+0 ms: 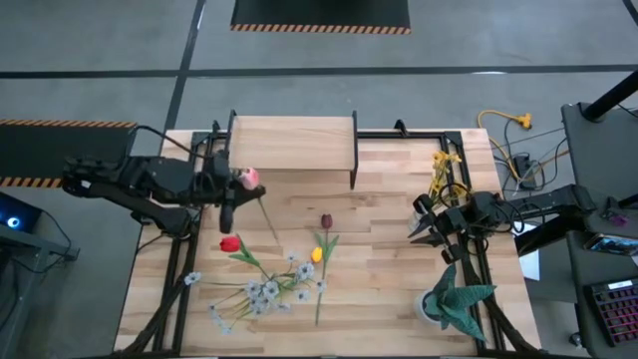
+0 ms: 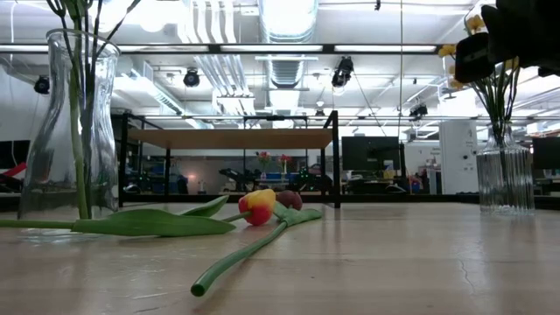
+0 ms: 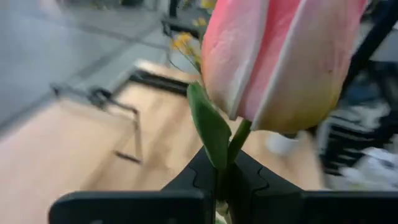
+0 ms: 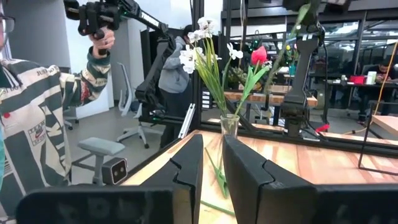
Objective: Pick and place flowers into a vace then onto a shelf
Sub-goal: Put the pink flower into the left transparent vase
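Left hand [image 1: 228, 195] clenched on the green stem of a pink tulip [image 1: 247, 178], just beside the low light-wood shelf [image 1: 291, 142]; right hand [image 1: 427, 225] narrowly parted, empty, above the wooden surface [image 1: 379, 279]; a dark and a yellow tulip lie mid-surface.

Bright ceiling lamps [image 2: 287, 12] glaring in low view, left wrist view blurred, perhaps motion, soft shadows
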### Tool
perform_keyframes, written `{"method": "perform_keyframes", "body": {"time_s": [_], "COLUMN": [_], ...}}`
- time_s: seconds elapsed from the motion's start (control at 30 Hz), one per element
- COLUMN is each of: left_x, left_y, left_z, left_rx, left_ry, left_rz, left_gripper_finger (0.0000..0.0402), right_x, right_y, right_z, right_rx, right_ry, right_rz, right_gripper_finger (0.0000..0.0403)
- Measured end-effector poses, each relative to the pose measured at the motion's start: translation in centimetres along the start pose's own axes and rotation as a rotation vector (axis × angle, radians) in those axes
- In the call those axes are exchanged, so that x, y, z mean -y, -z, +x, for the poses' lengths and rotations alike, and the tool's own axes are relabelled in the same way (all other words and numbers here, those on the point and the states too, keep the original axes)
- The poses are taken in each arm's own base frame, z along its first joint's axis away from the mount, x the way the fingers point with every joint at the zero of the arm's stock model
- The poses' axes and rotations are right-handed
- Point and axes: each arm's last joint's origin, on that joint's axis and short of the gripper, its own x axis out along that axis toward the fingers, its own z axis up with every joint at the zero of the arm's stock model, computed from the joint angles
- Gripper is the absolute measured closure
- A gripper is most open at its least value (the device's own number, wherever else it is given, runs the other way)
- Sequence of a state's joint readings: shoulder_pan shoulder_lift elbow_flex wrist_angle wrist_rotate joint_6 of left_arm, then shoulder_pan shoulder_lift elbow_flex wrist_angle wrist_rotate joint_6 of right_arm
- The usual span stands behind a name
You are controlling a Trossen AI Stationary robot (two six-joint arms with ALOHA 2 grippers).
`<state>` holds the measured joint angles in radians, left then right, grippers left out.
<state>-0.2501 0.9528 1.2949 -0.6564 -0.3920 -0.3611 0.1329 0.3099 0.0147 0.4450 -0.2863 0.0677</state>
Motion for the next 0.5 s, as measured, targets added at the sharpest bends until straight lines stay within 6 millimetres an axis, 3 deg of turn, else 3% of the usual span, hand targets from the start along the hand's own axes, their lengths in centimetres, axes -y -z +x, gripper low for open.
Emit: {"method": "perform_keyframes", "body": {"time_s": [0.27, 0.5], "left_x": [1.1, 1.3], "left_y": [1.1, 2.5], "left_z": [0.0, 1.0], "left_rx": [-0.164, -0.219], "left_ry": [0.226, 0.204], "left_rz": [-0.055, -0.024], "left_gripper_finger": [0.0401, 0.0401], "right_x": [0.0, 0.0], "right_y": [0.0, 0.0], "right_z": [0.0, 0.0], "right_rx": [0.000, 0.000], "right_ry": [0.000, 0.000], "right_rz": [0.000, 0.000], "right_gripper_finger": [0.0351, 0.0351]}}
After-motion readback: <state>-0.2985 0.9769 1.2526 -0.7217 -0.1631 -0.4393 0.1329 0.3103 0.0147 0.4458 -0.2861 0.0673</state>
